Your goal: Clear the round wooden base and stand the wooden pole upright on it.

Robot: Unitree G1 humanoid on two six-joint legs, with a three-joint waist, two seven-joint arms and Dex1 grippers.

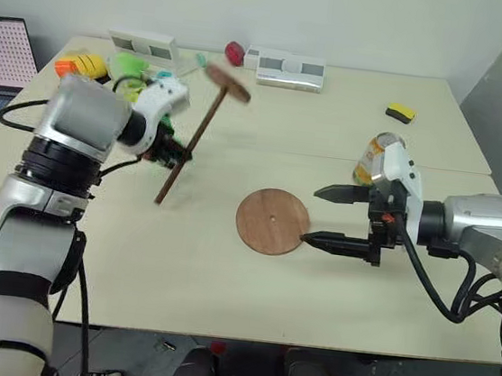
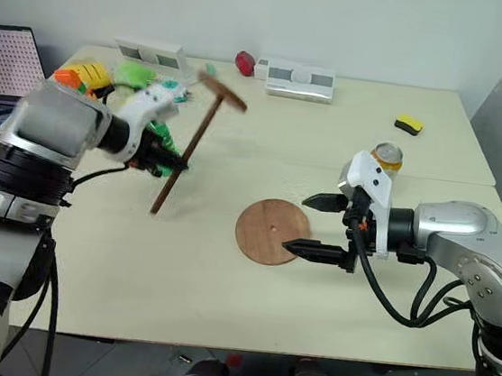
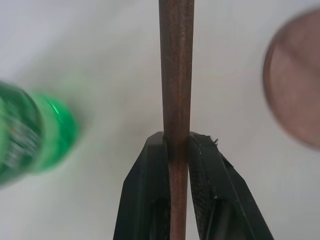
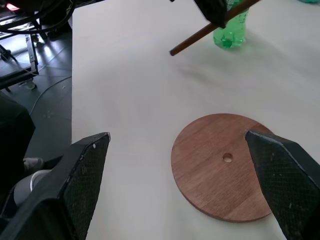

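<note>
The round wooden base (image 1: 272,220) lies flat in the middle of the table, its small centre hole (image 4: 227,158) bare and nothing on it. My left gripper (image 3: 176,142) is shut on the wooden pole (image 1: 191,145) around the lower middle of its shaft. The pole is tilted and held off the table, with its fixed disc end (image 1: 228,81) up and away and its bare end low, left of the base. To the right of the base my right gripper (image 1: 311,217) stands open and empty, its fingertips level with the base's right rim.
A drink can (image 1: 374,157) stands just behind the right gripper. A green bottle (image 4: 231,27) and colourful toys (image 1: 92,66) crowd the far left. White boxes (image 1: 287,68), a red item (image 1: 234,54) and a yellow-black item (image 1: 400,113) line the far edge. A laptop (image 1: 3,55) sits at left.
</note>
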